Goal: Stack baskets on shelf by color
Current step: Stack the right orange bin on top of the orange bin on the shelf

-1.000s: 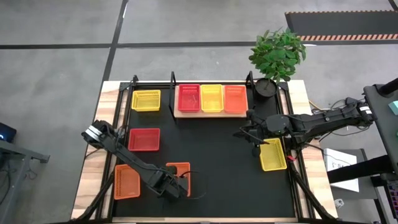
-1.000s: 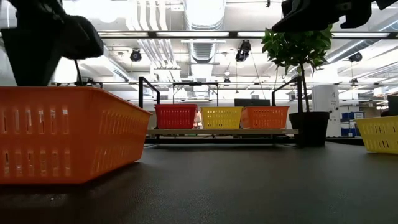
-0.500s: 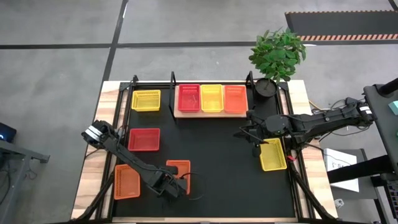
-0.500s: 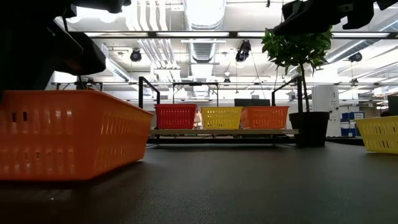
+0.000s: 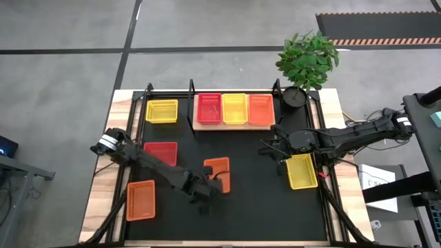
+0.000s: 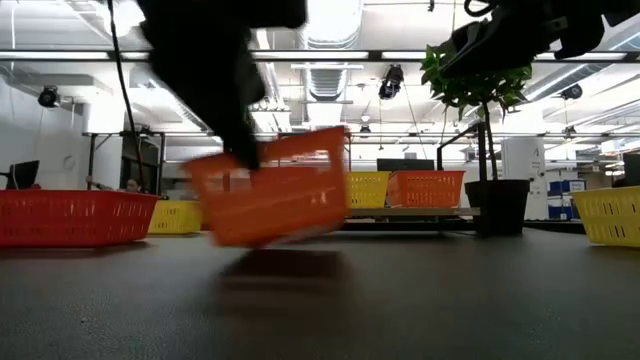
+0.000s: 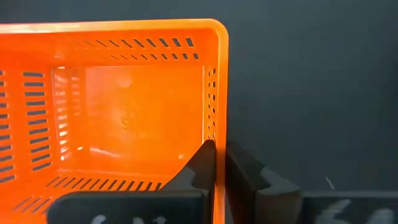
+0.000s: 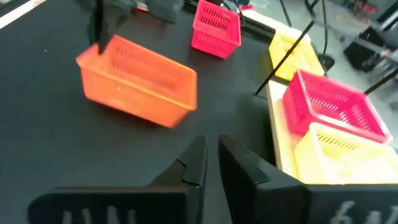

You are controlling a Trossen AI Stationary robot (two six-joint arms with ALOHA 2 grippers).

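- Left gripper (image 5: 207, 184) has its jaws clamped on an orange basket's (image 5: 218, 173) wall, tilted above the counter (image 5: 255, 193), in front of the shelf (image 5: 234, 126).
- Right gripper (image 5: 270, 147), jaws nearly together, empty, hangs right of that basket.

light: bright, even, from ceiling strip lamps (image 6: 330, 20) seen in the low view | glare: lamps blown out white; soft sheen on the black mat (image 6: 400, 300) | shadows: faint patch under the orange basket (image 6: 275, 200) | blur: that basket smeared by motion in the low view, softer in the right wrist view | focus: near mat edge soft
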